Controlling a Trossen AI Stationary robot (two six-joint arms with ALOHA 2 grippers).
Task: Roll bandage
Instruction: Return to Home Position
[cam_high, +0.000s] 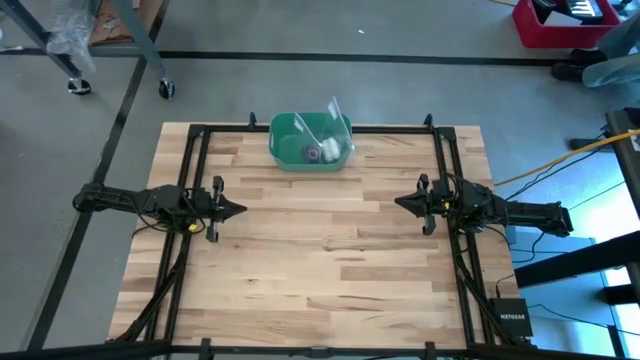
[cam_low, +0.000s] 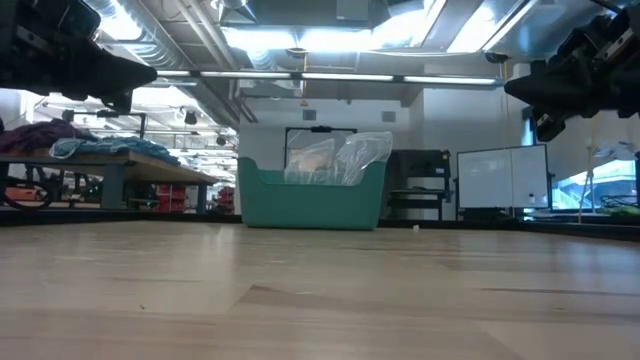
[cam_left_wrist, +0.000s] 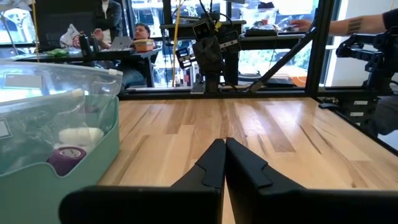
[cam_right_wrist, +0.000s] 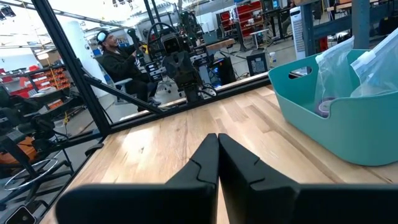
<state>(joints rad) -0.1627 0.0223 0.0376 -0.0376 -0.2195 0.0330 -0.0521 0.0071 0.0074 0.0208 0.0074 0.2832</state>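
The bandage (cam_left_wrist: 66, 158) is a small purple roll lying inside a teal bin (cam_high: 285, 150) at the table's far middle, next to a small white roll (cam_left_wrist: 81, 135) and a clear plastic bag (cam_high: 328, 124). In the high view the purple roll (cam_high: 312, 153) shows on the bin's floor. My left gripper (cam_high: 240, 210) hovers shut at the table's left, pointing level toward the middle. My right gripper (cam_high: 398, 202) hovers shut at the table's right, facing it. Both are away from the bin and hold nothing.
A black frame (cam_high: 440, 160) runs round the table's edges. The bare wooden top (cam_high: 320, 250) lies between and in front of the grippers. People sit at desks in the room beyond the table.
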